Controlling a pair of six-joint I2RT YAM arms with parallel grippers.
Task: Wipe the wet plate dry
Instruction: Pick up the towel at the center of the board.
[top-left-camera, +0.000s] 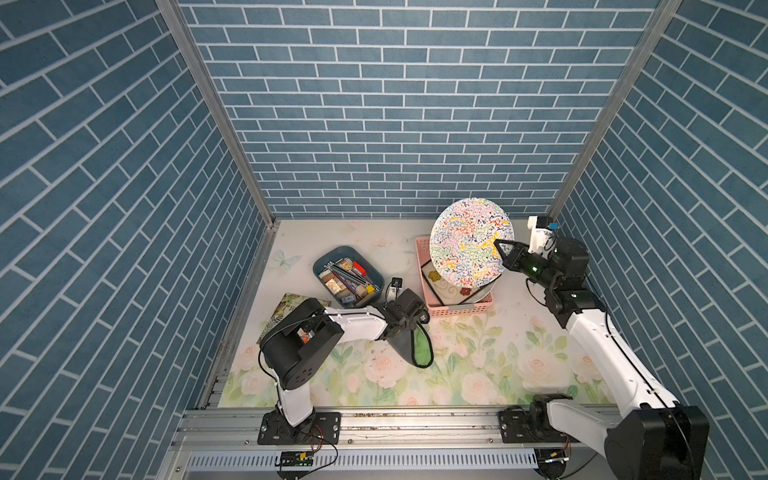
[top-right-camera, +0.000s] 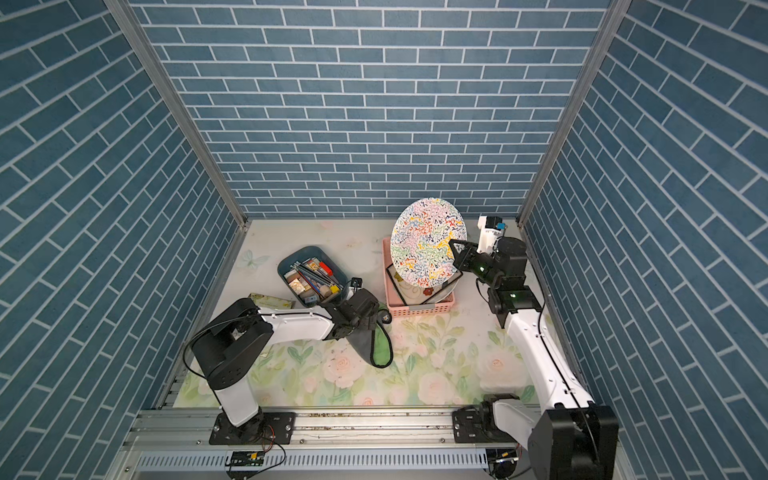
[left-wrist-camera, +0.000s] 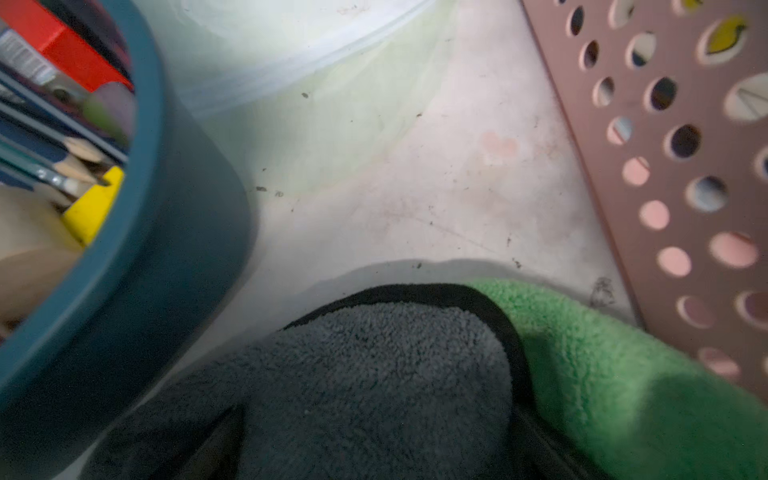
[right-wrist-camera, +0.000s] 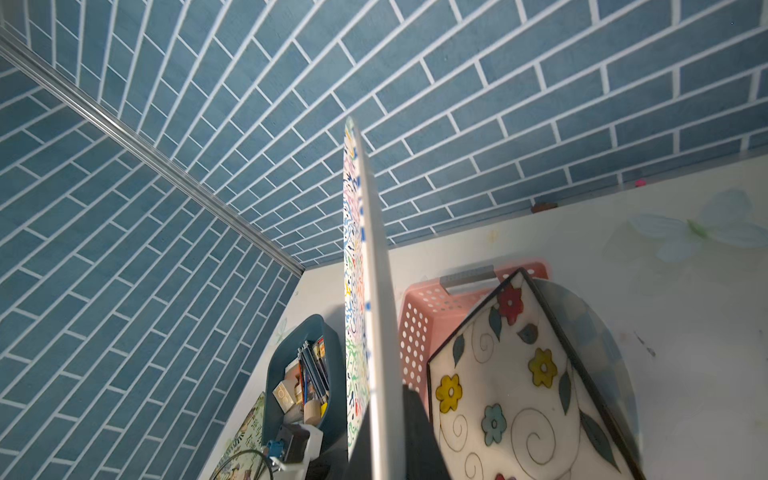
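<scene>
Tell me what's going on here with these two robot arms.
The right arm's jaws are shut on the edge of the patterned plate, holding it upright above the pink basket, which still holds a flowered dish. The left arm's jaws are open, low over the gray and green cloth lying on the table near the blue bin. No wiping yet: cloth and plate are apart.

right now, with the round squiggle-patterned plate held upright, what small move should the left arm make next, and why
Probably close the left gripper on the grey-and-green fleece cloth lying right under it. Its jaws stand open and empty, while the right gripper clamps the round multicoloured plate by its rim, upright beside the pink perforated basket. Wiping needs the cloth in hand first.
</scene>
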